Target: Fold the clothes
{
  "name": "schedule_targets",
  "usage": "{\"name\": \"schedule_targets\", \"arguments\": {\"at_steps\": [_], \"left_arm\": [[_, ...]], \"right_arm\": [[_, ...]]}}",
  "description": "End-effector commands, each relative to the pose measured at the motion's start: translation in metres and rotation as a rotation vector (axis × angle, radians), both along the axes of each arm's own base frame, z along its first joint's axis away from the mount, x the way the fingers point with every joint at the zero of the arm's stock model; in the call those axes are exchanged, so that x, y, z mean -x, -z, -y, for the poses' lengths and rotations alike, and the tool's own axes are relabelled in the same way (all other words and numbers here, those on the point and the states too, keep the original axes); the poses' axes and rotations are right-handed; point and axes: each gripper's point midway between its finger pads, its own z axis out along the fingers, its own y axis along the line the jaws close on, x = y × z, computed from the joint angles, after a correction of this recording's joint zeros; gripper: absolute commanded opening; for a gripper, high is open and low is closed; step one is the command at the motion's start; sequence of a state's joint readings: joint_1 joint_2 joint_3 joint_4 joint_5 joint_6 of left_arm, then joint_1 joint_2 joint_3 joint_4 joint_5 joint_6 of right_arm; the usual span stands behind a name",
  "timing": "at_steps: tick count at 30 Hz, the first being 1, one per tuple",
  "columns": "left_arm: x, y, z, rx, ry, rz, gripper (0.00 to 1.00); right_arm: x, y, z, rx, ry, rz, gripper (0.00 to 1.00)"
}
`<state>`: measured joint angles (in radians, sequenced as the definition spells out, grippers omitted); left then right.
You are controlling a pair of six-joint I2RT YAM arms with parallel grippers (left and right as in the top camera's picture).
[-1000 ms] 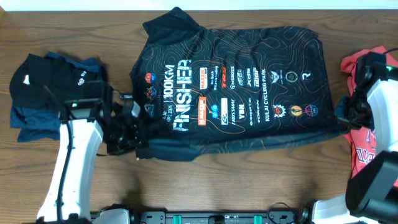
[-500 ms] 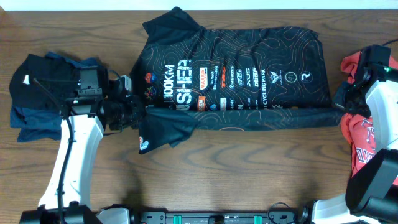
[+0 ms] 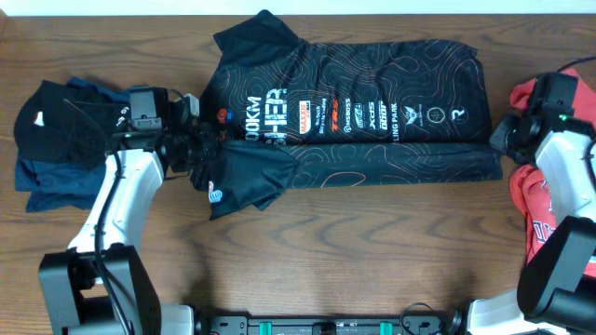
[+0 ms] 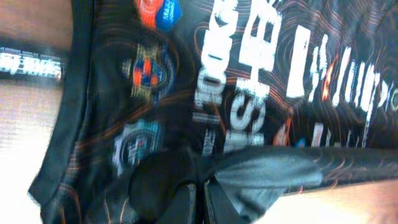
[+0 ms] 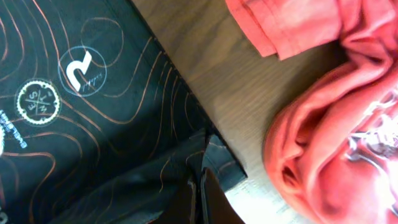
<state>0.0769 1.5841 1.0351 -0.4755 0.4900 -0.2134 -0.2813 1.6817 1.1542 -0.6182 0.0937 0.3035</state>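
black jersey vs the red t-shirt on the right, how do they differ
The black jersey lies spread flat, its near edge folded over; the red T-shirt sits crumpled in a heap. The jersey carries orange contour lines and sponsor logos; the T-shirt shows white print. The left claw and right claw both pinch the jersey; neither holds the T-shirt. Both rest on the wooden table.

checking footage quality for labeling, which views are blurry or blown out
Overhead: even light, black jersey logos crisp. Left wrist: soft and smeared, lettering streaky, bare wooden table washed out pale. Right wrist: sharpest up close, contour lines clean, though the red T-shirt looks slightly overexposed and soft.
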Motion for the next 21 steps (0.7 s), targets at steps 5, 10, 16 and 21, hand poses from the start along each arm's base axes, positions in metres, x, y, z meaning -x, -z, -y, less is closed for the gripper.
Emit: {"name": "schedule_targets", "arguments": {"at_steps": [5,10,16,21], "left_arm": [[-0.025,0.004,0.01,-0.002,0.022,0.078,0.06],[-0.04,0.009,0.012,-0.007,0.029,0.125,0.06],[-0.052,0.014,0.012,-0.009,0.029,0.157,0.06],[-0.062,0.009,0.011,-0.011,0.029,0.207,0.43]], "right_arm": [[-0.004,0.023,-0.004,0.018,-0.016,0.047,0.01],[-0.015,0.023,-0.003,0.025,-0.022,0.116,0.01],[-0.034,0.013,-0.003,0.025,-0.037,0.208,0.01],[-0.045,0.005,-0.003,0.018,-0.032,0.268,0.26]]}}
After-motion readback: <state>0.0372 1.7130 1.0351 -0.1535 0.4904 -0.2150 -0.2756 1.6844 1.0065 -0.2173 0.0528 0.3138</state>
